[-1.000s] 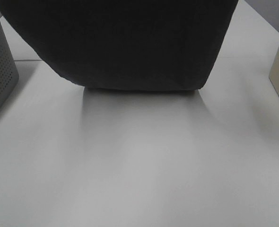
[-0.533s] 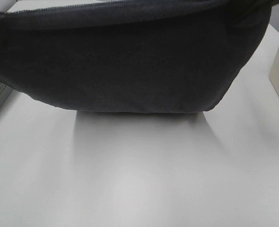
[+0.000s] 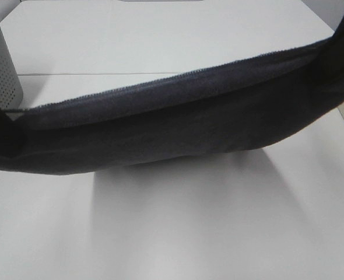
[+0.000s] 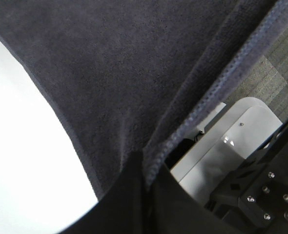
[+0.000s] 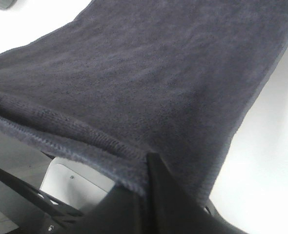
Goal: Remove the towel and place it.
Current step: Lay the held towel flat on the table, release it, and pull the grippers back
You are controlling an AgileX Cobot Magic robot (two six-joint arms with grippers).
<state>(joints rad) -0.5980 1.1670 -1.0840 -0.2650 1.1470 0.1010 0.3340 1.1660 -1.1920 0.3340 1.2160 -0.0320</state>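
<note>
- The basket [image 3: 0, 64] stands at the far left edge of the high view. It is grey hard plastic with a rounded corner, and its wall is pierced with rows of small round holes. It rests on the worktop [image 3: 189, 227], a smooth, matte white surface.
- The left pincer [image 4: 146, 183] is clenched on the end of the towel nearest the basket. In its wrist view the stitched hem runs down into the seam between the dark, smooth fingers [image 4: 119, 200]. Beyond the cloth lie a white metal plate [image 4: 222, 151] and black bolted brackets.
- The towel [image 3: 160, 131] starts just to the right of the basket and stretches away from it across the whole width of the view.
  - It is very dark navy-black terry cloth with a fine looped nap.
  - It hangs as a long sagging band, folded along its length, and rises at the end far from the basket.
  - Its upper edge is a narrow ribbed hem that catches a little light.
  - It is far longer than the basket is wide.
  - A soft grey shadow spreads on the worktop beneath its lowest part. I cannot tell whether the cloth touches the surface there.
- The right pincer [image 5: 149, 180] grasps the end of the towel farthest from the basket. A pointed black finger [image 5: 156, 168] presses over the thick folded hem, and the cloth fans out from it in a broad, slightly rippled sheet.
</note>
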